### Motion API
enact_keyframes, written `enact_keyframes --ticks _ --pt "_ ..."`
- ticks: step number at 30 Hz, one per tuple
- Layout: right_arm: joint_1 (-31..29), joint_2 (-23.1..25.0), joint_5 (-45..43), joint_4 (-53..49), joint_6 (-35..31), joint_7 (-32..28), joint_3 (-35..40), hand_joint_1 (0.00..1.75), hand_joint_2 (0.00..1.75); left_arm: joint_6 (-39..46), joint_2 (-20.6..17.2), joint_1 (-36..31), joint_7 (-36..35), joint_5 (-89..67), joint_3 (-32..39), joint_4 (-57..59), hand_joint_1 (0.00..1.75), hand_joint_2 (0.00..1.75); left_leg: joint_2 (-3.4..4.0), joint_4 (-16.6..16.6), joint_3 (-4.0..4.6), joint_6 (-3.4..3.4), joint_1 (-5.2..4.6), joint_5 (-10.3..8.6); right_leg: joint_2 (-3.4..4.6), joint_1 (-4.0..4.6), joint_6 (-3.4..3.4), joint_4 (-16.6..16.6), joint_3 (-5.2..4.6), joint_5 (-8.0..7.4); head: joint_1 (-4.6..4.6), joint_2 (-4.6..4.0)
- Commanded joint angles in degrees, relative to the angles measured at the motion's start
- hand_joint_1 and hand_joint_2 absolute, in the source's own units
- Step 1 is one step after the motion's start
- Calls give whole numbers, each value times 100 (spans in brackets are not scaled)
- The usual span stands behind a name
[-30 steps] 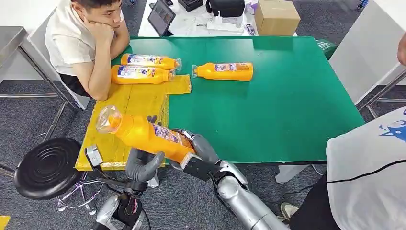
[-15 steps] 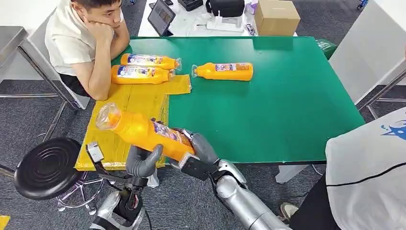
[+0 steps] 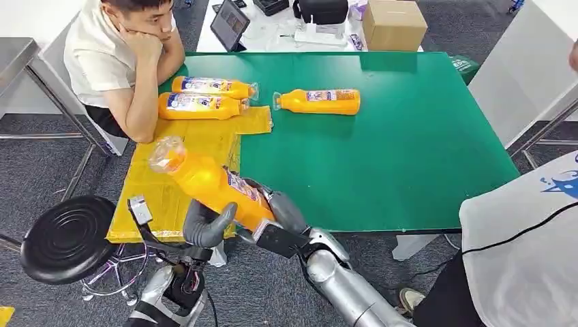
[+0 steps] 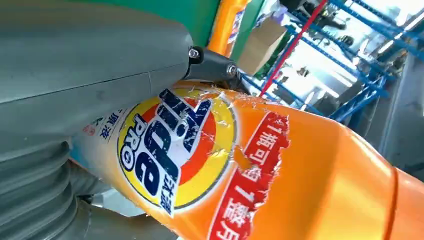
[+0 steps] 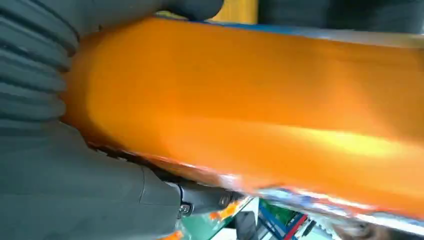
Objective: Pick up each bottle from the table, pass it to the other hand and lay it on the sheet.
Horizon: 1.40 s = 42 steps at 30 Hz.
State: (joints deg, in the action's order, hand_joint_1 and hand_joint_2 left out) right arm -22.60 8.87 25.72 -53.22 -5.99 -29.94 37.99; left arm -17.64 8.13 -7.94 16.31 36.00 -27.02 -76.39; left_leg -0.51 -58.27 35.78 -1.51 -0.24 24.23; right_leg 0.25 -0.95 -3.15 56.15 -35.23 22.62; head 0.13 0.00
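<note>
The bottle [image 3: 208,182] hangs tilted over the sheet's [image 3: 198,146] near edge, its base grasped by the right hand [image 3: 283,212] while the left hand [image 3: 204,225] now cups its underside: the handover looks underway. Since a second ago its cap end has swung up and inward over the sheet

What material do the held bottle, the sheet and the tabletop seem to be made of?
Held bottle: probably glossy orange plastic, judging by its smooth shine; its printed label looks like torn film or paper.
Sheet: yellow and thin, possibly paper or plastic film; it lies creased.
Tabletop: a green matte surface, perhaps a mat or laminate; I cannot tell which.
</note>
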Motion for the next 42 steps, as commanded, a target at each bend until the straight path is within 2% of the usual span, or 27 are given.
enact_keyframes --ticks 1,3,6,10,14,15,17,18,20,21,22,25,27,31,32,38,39,42 --pt "239 -366 195 -321 -173 -356 391 0 0 711 -386 -143 165 -1024 115 67 175 175 -1 6 -37 11 7 14 -8 8 14 -6 38 15 0 0" --pt "577 -368 74 -514 -583 -498 -39 0 0 1236 -466 -212 203 -1718 366 209 175 175 -6 8 -21 7 5 4 -9 5 9 -7 23 7 0 0" --pt "1072 -352 -172 -883 -1263 -652 -873 0 0 1222 -602 155 358 -2157 619 -385 175 175 -13 11 -38 12 7 8 -18 8 15 -12 42 13 0 0" --pt "1542 -465 -451 -1291 -1388 -725 -1819 0 0 1375 -773 658 241 -2421 972 -1065 175 175 4 8 -31 10 4 13 -1 5 12 -7 29 13 0 0" --pt "1753 -344 -451 -1194 -1392 -936 -2343 0 0 1937 -844 547 269 -3319 1079 -901 175 175 -8 6 -19 7 3 9 -9 3 9 -6 22 11 2 0" --pt "1791 -309 -440 -1210 -1414 -984 -2389 0 0 2289 -833 472 277 -3755 1091 -829 175 175 -3 3 -38 12 6 19 -7 7 15 -2 40 21 0 0" --pt "1850 -274 -397 -1270 -1398 -1003 -2401 0 0 2683 -873 267 231 -4406 1083 -685 175 175 -12 5 -22 10 6 9 -16 7 14 -6 27 12 2 0" --pt "1835 -249 -386 -1271 -1376 -1006 -2407 0 0 3149 -923 98 99 -5255 1006 -529 175 175 -17 7 -32 13 5 12 -22 6 18 -4 37 18 0 0" --pt "1789 -226 -366 -1246 -1334 -1006 -2381 0 0 3255 -871 -118 8 -5607 1000 -322 175 175 -16 2 -22 13 6 9 -18 8 17 0 26 14 0 0" --pt "1721 -211 -337 -1192 -1302 -1004 -2348 0 0 3450 -958 -392 -226 -6492 766 14 175 175 -23 2 -34 18 9 10 -27 11 24 3 40 19 0 0" --pt "1650 -195 -322 -1124 -1264 -1005 -2319 0 0 3405 -938 -599 -340 -6811 656 313 175 175 -11 1 -12 10 5 5 -13 6 13 0 14 7 -2 0" --pt "1409 -151 -293 -927 -1101 -1006 -2111 0 0 3277 -820 -1315 -681 -7787 310 1542 175 175 -22 8 -21 10 3 -4 -25 4 13 -5 27 6 0 0" --pt "1321 -93 -287 -813 -1123 -1006 -2080 0 0 3360 -699 -1490 -614 -7847 330 1885 175 175 -28 8 -31 10 5 -7 -33 6 15 -7 38 6 0 0" --pt "1334 -102 -289 -823 -1136 -1006 -2073 0 0 3382 -701 -1471 -594 -7849 332 1897 175 175 2 5 -16 8 1 -8 -4 1 7 -3 16 -4 -2 0" --pt "1334 -102 -289 -823 -1136 -1006 -2073 0 0 3382 -701 -1471 -594 -7849 332 1897 175 175 2 7 -34 12 4 -1 -5 5 13 -5 34 3 0 0" --pt "1348 -116 -295 -838 -1143 -1006 -2071 0 0 3387 -710 -1453 -587 -7849 337 1886 175 175 0 3 -17 10 2 -4 -4 2 9 -1 18 1 0 0" --pt "1346 -143 -310 -890 -1102 -1006 -1993 0 0 3326 -714 -1528 -647 -7967 273 1988 175 175 2 2 -31 15 6 2 -4 7 15 -1 31 7 0 0" --pt "1176 -108 -392 -766 -988 -1006 -1597 0 0 3311 -361 -2266 -764 -8184 315 3293 175 175 -11 1 -9 11 3 -9 -15 3 10 0 11 0 0 0"
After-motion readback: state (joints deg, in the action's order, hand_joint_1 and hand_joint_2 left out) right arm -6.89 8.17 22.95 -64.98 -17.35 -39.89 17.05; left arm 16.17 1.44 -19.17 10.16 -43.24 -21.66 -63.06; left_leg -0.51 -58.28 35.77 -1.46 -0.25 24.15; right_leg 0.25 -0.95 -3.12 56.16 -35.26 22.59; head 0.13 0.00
